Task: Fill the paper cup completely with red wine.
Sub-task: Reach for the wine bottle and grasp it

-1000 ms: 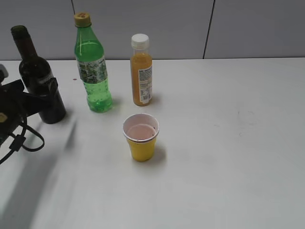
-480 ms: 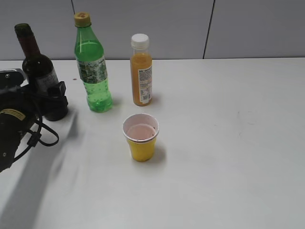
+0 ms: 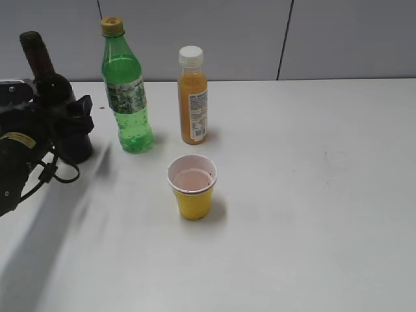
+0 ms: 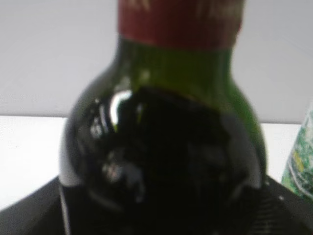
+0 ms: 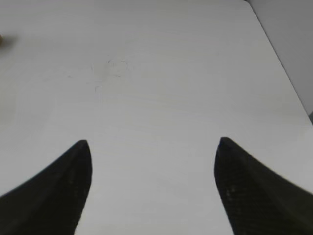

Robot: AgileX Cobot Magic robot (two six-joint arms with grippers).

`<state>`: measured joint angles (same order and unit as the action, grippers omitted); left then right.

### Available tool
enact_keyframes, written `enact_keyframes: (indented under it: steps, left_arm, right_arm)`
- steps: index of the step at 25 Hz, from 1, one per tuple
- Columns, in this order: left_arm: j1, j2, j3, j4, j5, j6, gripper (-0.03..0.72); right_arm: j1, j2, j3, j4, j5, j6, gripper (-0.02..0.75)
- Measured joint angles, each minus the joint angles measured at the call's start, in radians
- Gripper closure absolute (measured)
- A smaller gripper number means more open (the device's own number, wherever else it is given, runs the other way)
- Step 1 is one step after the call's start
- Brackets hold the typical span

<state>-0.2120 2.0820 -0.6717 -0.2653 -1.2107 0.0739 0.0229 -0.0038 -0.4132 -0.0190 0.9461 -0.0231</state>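
The yellow paper cup (image 3: 193,190) stands mid-table and holds a shallow layer of pale reddish liquid. The dark wine bottle (image 3: 40,65) stands upright at the far left. My left gripper (image 3: 77,127) is around its body. In the left wrist view the bottle (image 4: 164,147) fills the frame between the two fingers. The fingertips are hidden, so I cannot tell whether they press on the glass. My right gripper (image 5: 152,147) is open and empty over bare table, and it does not show in the exterior view.
A green soda bottle (image 3: 125,91) and an orange juice bottle (image 3: 193,97) stand upright behind the cup, between it and the grey back wall. The green bottle is close to the right of the wine bottle. The white table (image 3: 312,195) stretches to the right.
The wine bottle stayed upright and shifted a little right. The left gripper then moved further in around the bottle and now covers its label. The cup has not moved.
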Motion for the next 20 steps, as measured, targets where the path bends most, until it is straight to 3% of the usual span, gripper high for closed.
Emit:
enact_keyframes:
  steps: [12,20]
  left_arm:
    - [0.037,0.034,-0.057,0.05,-0.004,0.0,0.057]
    - [0.038,0.034,-0.058,0.069,-0.004,0.001,0.13]
  right_arm:
    - [0.0,0.0,0.0,0.0,0.0,0.0,0.149]
    - [0.0,0.0,0.0,0.0,0.0,0.0,0.149]
